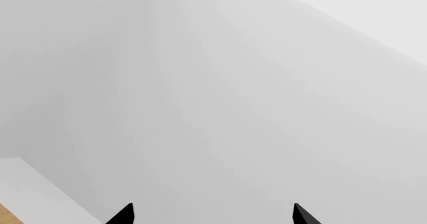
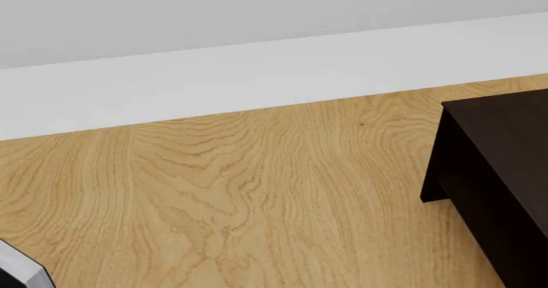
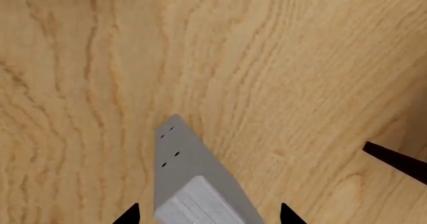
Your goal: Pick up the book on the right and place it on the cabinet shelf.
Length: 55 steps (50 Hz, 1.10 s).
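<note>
In the right wrist view the book [image 3: 193, 169], plain grey with a white page edge, juts out from between my right gripper's [image 3: 209, 215] two black fingertips [image 3: 131, 215]. It rests on the wooden floor, and the gripper is open around it. The dark brown cabinet [image 2: 501, 172] shows its flat top and one side at the right edge of the head view; its shelf is not visible as such. My left gripper [image 1: 212, 215] is open and holds nothing, facing a blank white wall. A bit of my left arm shows in the head view.
Light wood floor [image 2: 256, 198] fills the head view, bounded at the back by a white baseboard [image 2: 256, 76] and a grey wall. A grey angular part [image 2: 19, 269] sits at the bottom left corner. A thin dark sliver [image 3: 400, 161] crosses one edge of the right wrist view.
</note>
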Motion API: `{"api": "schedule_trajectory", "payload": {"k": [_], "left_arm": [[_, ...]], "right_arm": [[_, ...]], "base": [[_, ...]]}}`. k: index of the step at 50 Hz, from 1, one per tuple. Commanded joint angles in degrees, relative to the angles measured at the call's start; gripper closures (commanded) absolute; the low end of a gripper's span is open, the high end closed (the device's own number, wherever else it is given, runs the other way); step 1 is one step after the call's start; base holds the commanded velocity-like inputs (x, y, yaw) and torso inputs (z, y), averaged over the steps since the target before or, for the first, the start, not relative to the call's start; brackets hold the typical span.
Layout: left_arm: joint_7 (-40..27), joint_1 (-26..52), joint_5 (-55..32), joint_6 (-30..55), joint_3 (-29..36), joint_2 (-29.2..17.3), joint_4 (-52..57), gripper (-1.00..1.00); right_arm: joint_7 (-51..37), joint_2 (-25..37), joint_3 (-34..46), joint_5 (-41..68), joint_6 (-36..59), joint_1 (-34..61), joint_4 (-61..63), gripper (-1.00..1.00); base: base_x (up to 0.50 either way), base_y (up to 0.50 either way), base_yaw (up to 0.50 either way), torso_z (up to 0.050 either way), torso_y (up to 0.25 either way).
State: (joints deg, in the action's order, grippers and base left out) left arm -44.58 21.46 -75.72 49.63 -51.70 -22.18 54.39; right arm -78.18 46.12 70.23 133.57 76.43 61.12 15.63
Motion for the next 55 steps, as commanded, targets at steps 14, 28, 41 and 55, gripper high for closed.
{"api": "schedule_trajectory", "payload": {"k": [14,28,41,55], "left_arm": [[-0.95,-0.05,-1.06,-0.89,0.25,-0.69,-0.03,-1.00],[-0.63,-0.34,-0.79,-1.42,0.45,-0.77,-0.16,-1.00],[-0.59,-0.38,-0.66,-1.81,0.86,-0.95,-0.26,-1.00],[-0.85,-0.51,-0.55,-2.01,1.37,-1.32,-0.25,-1.00]], "right_arm": [[1.94,-0.74,1.54,-1.42,-0.60,-0.27,-0.39,-1.00],[3.44,-0.92,2.22,-2.49,-0.29,-0.17,-1.50,-1.00],[4.42,-1.23,2.95,-3.69,0.15,0.10,-2.20,1.00],[3.04,-0.66,4.11,-2.87,-0.61,1.44,-0.28,1.00]], "base": [[0.00,0.00,0.00,0.000,0.000],[0.00,0.00,0.00,0.000,0.000],[0.00,0.00,0.00,0.000,0.000],[0.00,0.00,0.00,0.000,0.000]]}}
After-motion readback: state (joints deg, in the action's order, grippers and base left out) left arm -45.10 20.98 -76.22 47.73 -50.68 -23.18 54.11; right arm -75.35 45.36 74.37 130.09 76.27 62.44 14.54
